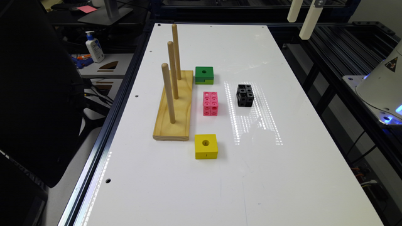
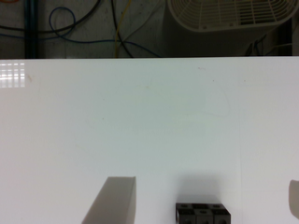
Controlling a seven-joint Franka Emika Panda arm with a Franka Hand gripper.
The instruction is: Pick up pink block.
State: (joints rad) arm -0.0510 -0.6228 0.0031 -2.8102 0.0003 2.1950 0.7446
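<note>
Pink block [image 1: 210, 103] lay on the white table [image 1: 282, 175], near its middle, resting flat with its long axis running away from the camera. Round holes showed in its top and front faces. It stood just beside the wooden base [image 1: 174, 119], on the exterior view's right of it, not touching. Three upright pegs [image 1: 169, 92] rose from that base in a row.

Green block [image 1: 204, 75] sat beyond the pink block, near the far end of the base. Yellow block [image 1: 206, 146] sat nearer the camera, close to the base's near corner, with one hole in its top. Black cube [image 1: 245, 95] stood on the exterior view's right of the pink block, apart from it, at the edge of a patch of reflected light.

Gripper [image 2: 205, 205] was held above the table with nothing in its grasp. In the wrist view one finger [image 2: 114, 200] showed in part and the edge of the other appeared at the frame margin, so the fingers were spread wide. The black cube [image 2: 203, 213] lay on the table between them, partly cut off by the frame edge. Two pale fingers [image 1: 309, 18] also hung at the top of the exterior view, well apart from the pink block
</note>
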